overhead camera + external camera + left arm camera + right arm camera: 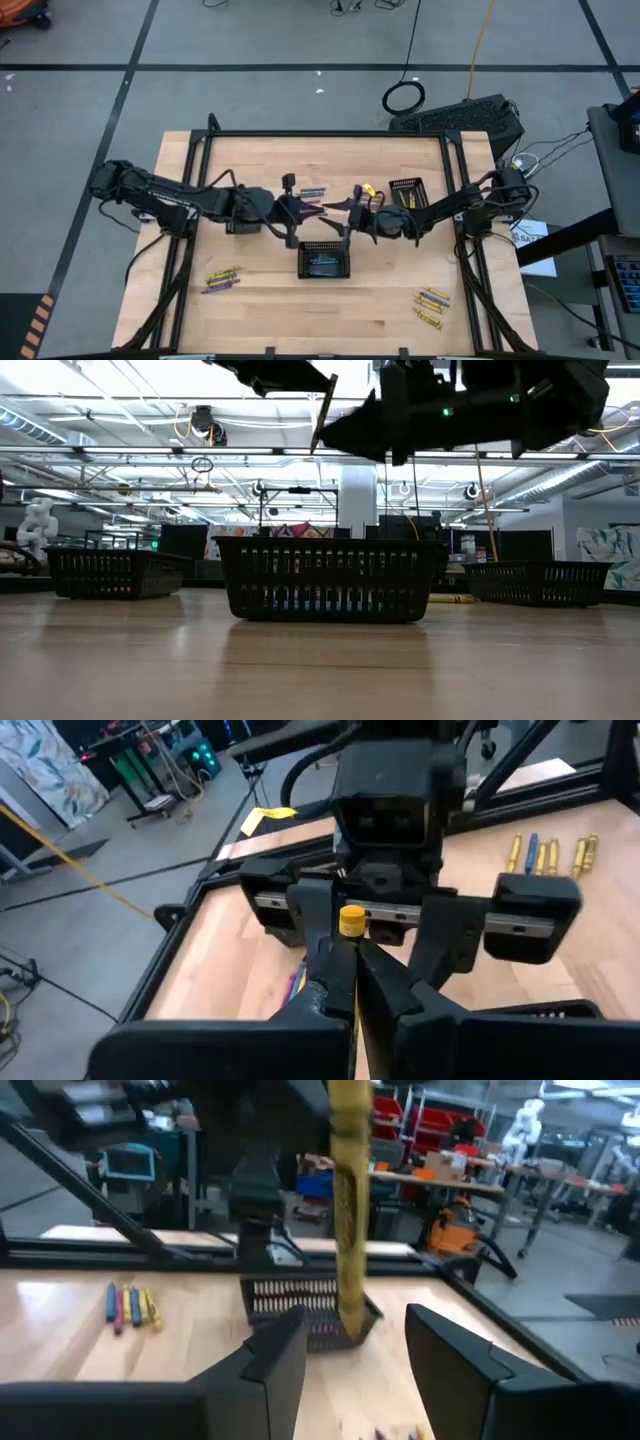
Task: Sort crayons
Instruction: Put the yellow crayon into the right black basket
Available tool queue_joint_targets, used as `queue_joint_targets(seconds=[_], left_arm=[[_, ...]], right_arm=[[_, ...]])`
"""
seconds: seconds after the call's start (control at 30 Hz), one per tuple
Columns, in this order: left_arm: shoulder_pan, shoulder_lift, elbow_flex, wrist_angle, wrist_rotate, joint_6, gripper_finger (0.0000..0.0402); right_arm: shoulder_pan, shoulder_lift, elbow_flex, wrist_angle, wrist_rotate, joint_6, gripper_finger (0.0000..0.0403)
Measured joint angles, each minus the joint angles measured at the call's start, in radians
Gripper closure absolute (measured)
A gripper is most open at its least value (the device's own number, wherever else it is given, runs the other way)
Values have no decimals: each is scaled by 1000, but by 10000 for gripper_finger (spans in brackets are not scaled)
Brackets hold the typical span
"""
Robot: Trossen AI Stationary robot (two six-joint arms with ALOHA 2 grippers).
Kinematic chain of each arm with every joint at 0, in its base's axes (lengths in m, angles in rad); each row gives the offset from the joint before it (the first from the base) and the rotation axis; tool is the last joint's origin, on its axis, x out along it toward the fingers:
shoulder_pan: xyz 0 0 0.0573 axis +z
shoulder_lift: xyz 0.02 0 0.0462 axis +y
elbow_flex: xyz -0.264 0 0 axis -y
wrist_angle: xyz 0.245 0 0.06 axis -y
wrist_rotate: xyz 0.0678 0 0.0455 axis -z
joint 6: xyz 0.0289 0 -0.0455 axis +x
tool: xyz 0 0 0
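My left gripper [312,208] is shut on a yellow crayon [351,920] above the middle of the table. The crayon also shows in the right wrist view [347,1210] and as a steep thin stick in the low view [325,410]. My right gripper [350,212] faces the left one and is open. Its two fingers [280,1355] stand on either side of the crayon's free end without touching it. Loose crayons lie on the table at the near left [222,280], near right [432,305] and far middle [313,190]. My left gripper pinches the yellow crayon between its two fingers [335,982]. One end of the crayon [351,922] sticks out past the fingertips toward the right gripper. The crayon is lifted clear of the table and stands steeply tilted in the low view.
A black tray [325,262] stands just near of the two grippers. A second tray [407,190], with yellow crayons in it, stands at the far right, and a third [110,572] under the left arm. Black frame rails run along the table's edges.
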Motion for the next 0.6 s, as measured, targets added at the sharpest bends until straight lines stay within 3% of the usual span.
queue_joint_targets(seconds=[0.1,0.27,0.6], left_arm=[[0,0,0,12,1,0,400],[0,0,0,13,2,0,400],[-2,0,0,14,2,-24,400]], right_arm=[[1,0,27,-2,-62,-26,248],[1,-2,66,-9,-69,-30,270],[6,-2,71,-21,-68,-21,396]])
